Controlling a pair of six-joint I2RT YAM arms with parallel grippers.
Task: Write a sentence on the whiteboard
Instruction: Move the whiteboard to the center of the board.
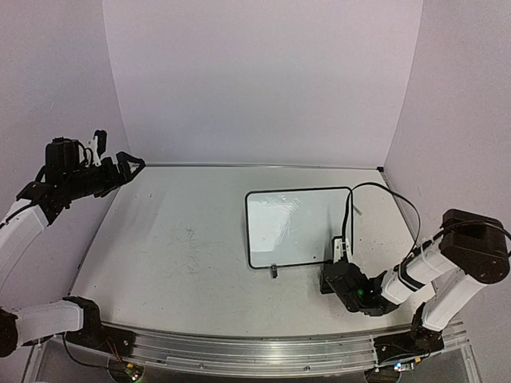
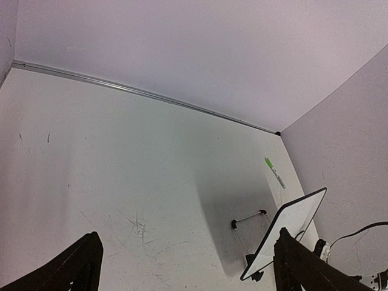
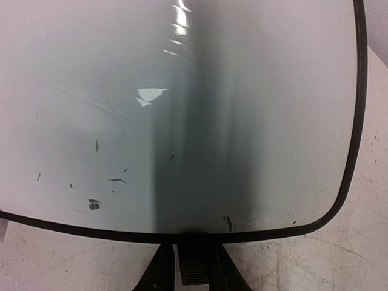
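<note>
The whiteboard point(image 1: 297, 227) stands tilted at centre right, and its glossy face point(image 3: 182, 109) fills the right wrist view. The sentence is not in view; the face carries only a few dark specks. My right gripper point(image 1: 341, 255) is low at the board's near right corner. Its fingers point(image 3: 162, 270) flank the board's black clip foot point(image 3: 195, 273), with a thin gap on the left side, so it is open. My left gripper point(image 1: 118, 152) hangs high at the far left, wide open point(image 2: 187, 245) and empty. A green-capped marker point(image 2: 274, 171) lies beyond the board near the right wall.
The board's other clip foot point(image 1: 274, 271) rests on the table at its near left corner. A thin wire stand point(image 2: 248, 217) props the board from behind. A black cable point(image 1: 391, 195) loops over the table right of the board. Faint scribbles point(image 1: 190, 233) mark the tabletop.
</note>
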